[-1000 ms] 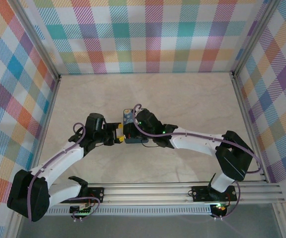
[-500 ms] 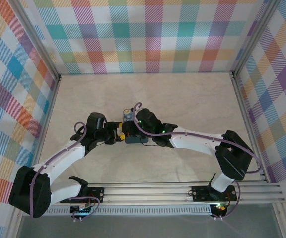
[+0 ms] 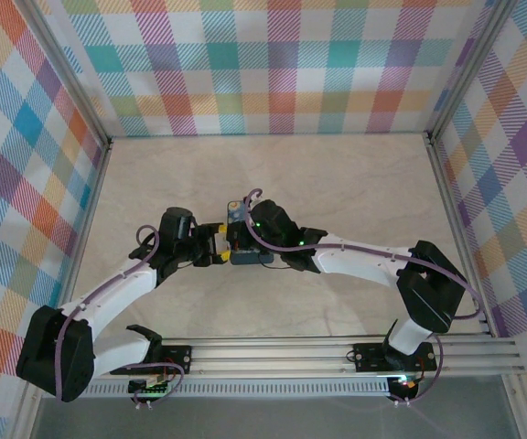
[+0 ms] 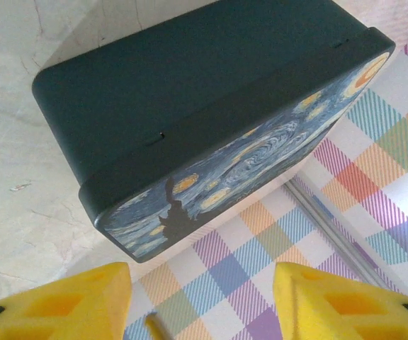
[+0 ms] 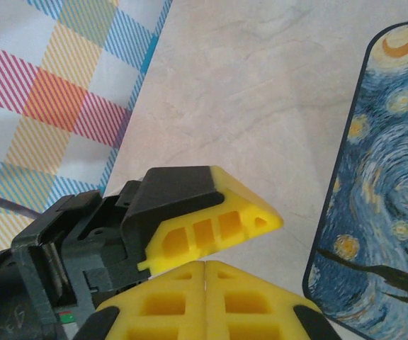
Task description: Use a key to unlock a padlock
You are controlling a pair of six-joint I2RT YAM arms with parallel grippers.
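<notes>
the left arm (image 3: 117,283) ran from its base at the near left corner, up and to the right, toward the middle of the bench (image 3: 337,174). the right arm (image 3: 364,261) ran from its base at the near right, bent at the elbow, and stretched left across the bench to the same spot. both wrists met at the dark blue swirl-patterned box (image 3: 243,258), which lay on the bench between them.

left hand (image 4: 200,304): the two yellow fingertips (image 4: 62,297) stood wide apart at the lower edge of the left wrist view. the gap between them showed a thin yellow-brown thing at the lower edge, with bench and plaid wall (image 4: 374,156) behind. the box lay ahead of the fingertips and apart from them, with its dark side and its painted face turned toward the camera.

right hand (image 5: 204,283): the two yellow fingertips (image 5: 154,304) were pressed together along a straight seam. whether anything thin was pinched in that seam could not be told. one yellow fingertip of the left hand (image 5: 214,227), on its black mount, sat just above and beside the closed tips. contact between them could not be confirmed. the painted face of the box lay to the right of the right hand, near it, flat on the bench.

the location of the padlock and of the key could not be told.
</notes>
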